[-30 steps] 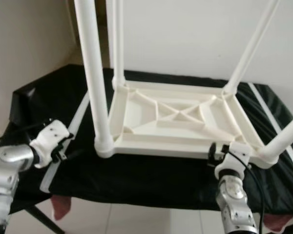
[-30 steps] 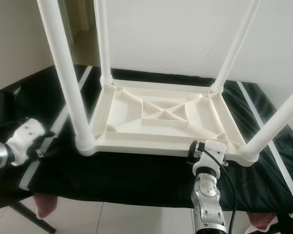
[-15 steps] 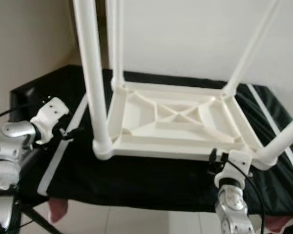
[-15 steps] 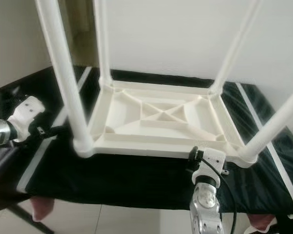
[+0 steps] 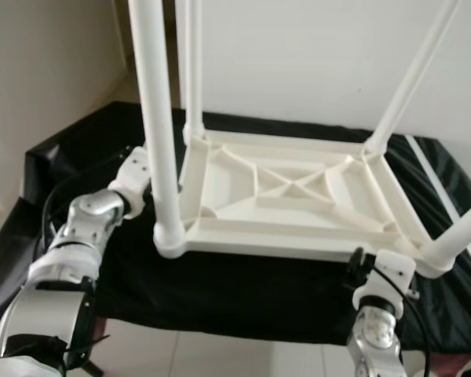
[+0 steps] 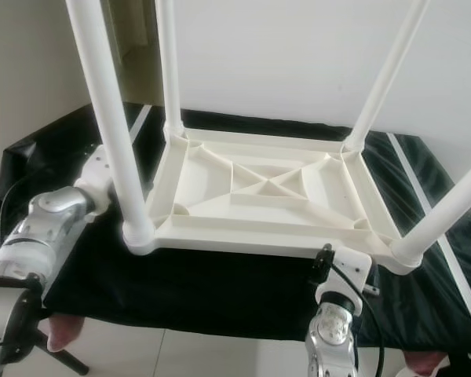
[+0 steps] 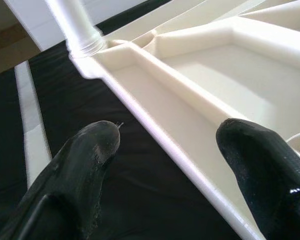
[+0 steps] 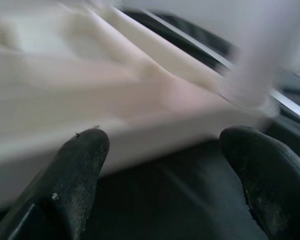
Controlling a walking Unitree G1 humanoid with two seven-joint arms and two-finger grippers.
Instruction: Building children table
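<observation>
left gripper (image 7: 165,145) fingers spread, right gripper (image 8: 160,150) fingers spread

Black-draped counter (image 5: 243,283) with pale stripes running front to back near either side. Directly on it, upside down: a white plastic children's table (image 5: 286,196), four legs pointing upward.

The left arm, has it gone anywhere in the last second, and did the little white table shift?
The left gripper has swung in from out on the black cloth to the table's left edge, and its open fingers now straddle that rim. The right gripper stays open just before the table's near right corner, holding nothing. The upside-down table itself has not moved.
</observation>
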